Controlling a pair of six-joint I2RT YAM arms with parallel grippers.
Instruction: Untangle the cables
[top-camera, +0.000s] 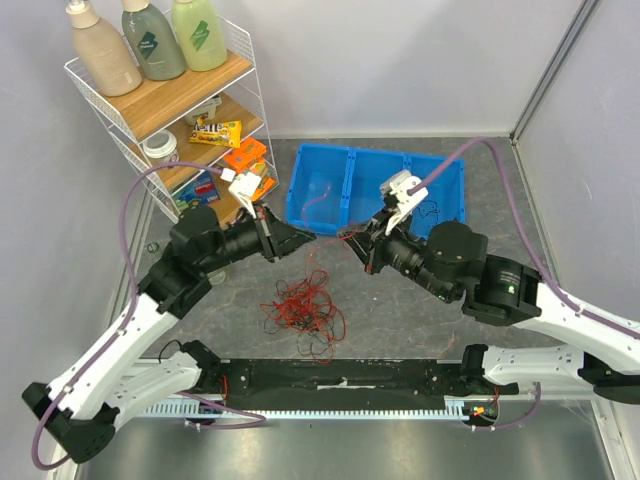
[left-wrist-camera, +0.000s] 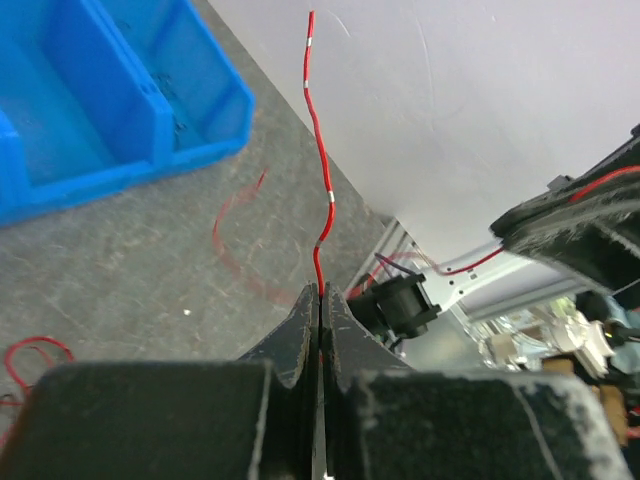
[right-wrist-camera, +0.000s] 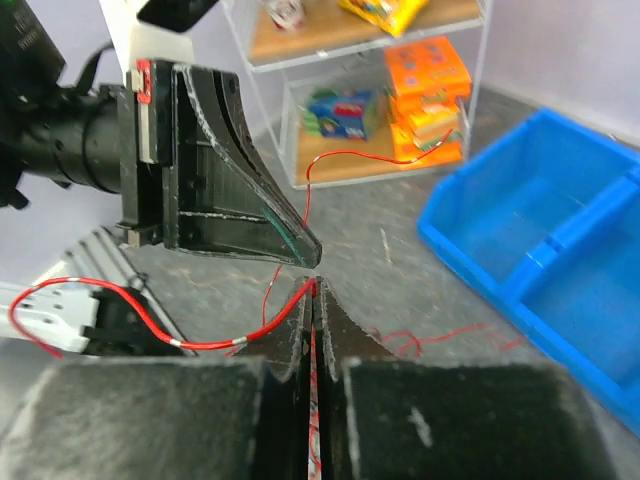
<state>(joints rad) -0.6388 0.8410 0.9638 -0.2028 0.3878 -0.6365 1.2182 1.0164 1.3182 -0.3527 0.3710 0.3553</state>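
A loose clump of red and black cables (top-camera: 303, 308) lies on the grey table between the arm bases. My left gripper (top-camera: 303, 241) is shut on a thin red cable (left-wrist-camera: 322, 190) that sticks out past its fingertips (left-wrist-camera: 308, 305). My right gripper (top-camera: 355, 247) is shut on a red cable (right-wrist-camera: 215, 342) that curves away to the left of its fingertips (right-wrist-camera: 332, 305). The two grippers are tip to tip above the table, behind the clump. The left gripper's fingers (right-wrist-camera: 235, 205) show in the right wrist view, with its red cable (right-wrist-camera: 345, 158) arching from them.
A blue divided bin (top-camera: 440, 180) stands behind the grippers; it also shows in both wrist views (left-wrist-camera: 120, 100) (right-wrist-camera: 560, 250). A wire shelf (top-camera: 165, 95) with bottles and boxes stands at the back left. Walls enclose the table.
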